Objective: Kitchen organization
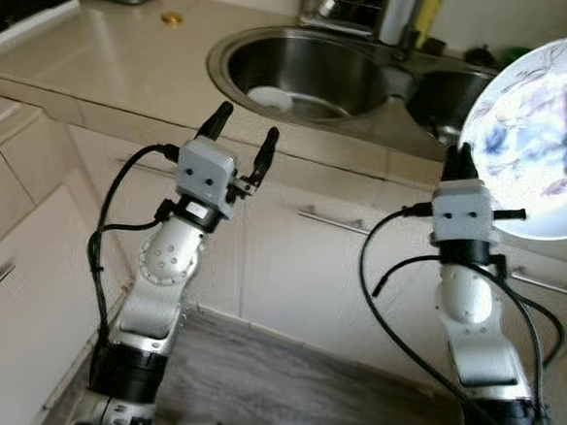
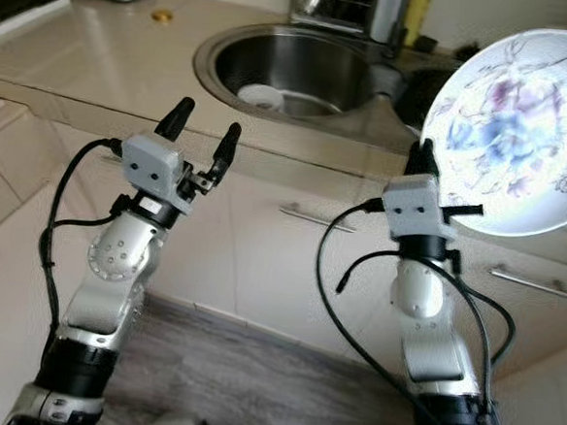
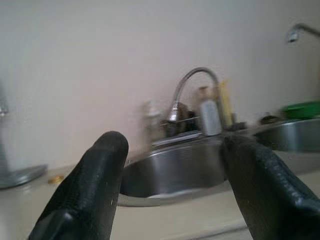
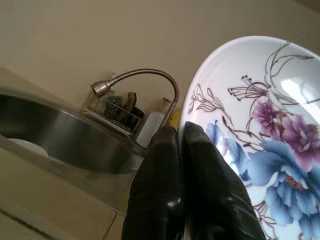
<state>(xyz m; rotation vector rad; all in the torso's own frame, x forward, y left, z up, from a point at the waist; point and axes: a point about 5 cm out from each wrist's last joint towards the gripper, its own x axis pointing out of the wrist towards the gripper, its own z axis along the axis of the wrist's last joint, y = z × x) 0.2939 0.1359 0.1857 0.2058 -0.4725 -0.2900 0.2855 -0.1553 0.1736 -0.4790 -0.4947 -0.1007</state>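
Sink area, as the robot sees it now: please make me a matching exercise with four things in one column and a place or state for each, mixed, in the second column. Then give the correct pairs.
Things
1. floral plate
2. left gripper
3. small white dish
4. gold-coloured cap

Places or states
A. lying on the counter, left of the sink
B. lying inside the round sink
C. open and empty, in front of the counter edge
D. held upright by its rim in the right gripper

Pairs: 1-D, 2-C, 3-B, 4-A
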